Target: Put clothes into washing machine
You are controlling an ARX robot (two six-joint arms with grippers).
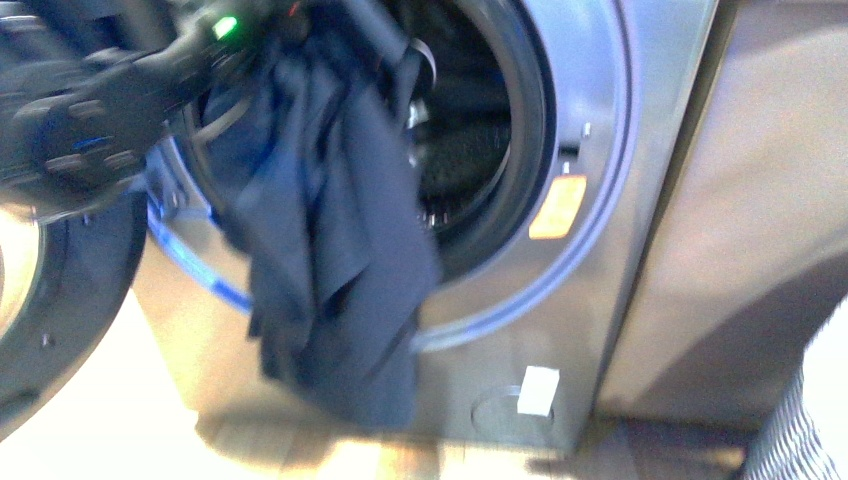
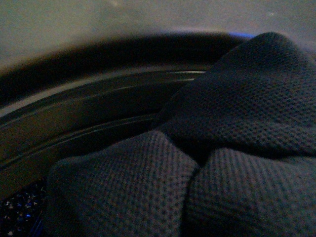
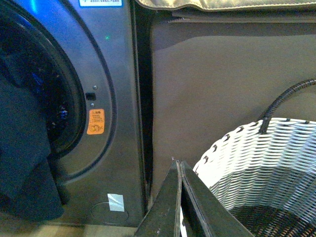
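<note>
The dark navy clothes [image 1: 330, 230] hang from the top of the washing machine [image 1: 600, 250] porthole and drape down over its lower rim. My left gripper [image 1: 290, 25] is shut on the clothes at the top of the opening; its fingers are hidden by fabric. In the left wrist view the clothes [image 2: 197, 168] fill the picture in front of the dark gasket [image 2: 98, 98]. In the right wrist view my right gripper [image 3: 178, 165] is shut and empty, beside the basket, with the washing machine [image 3: 118, 98] and hanging clothes [image 3: 22, 148] beyond.
The round dark door [image 1: 60, 290] stands open at the left. A plain grey-brown unit [image 1: 760, 220] stands right of the machine, also seen in the right wrist view [image 3: 212, 84]. A white woven basket [image 3: 261, 163] sits close to my right gripper; folded beige cloth [image 3: 222, 4] lies atop the unit.
</note>
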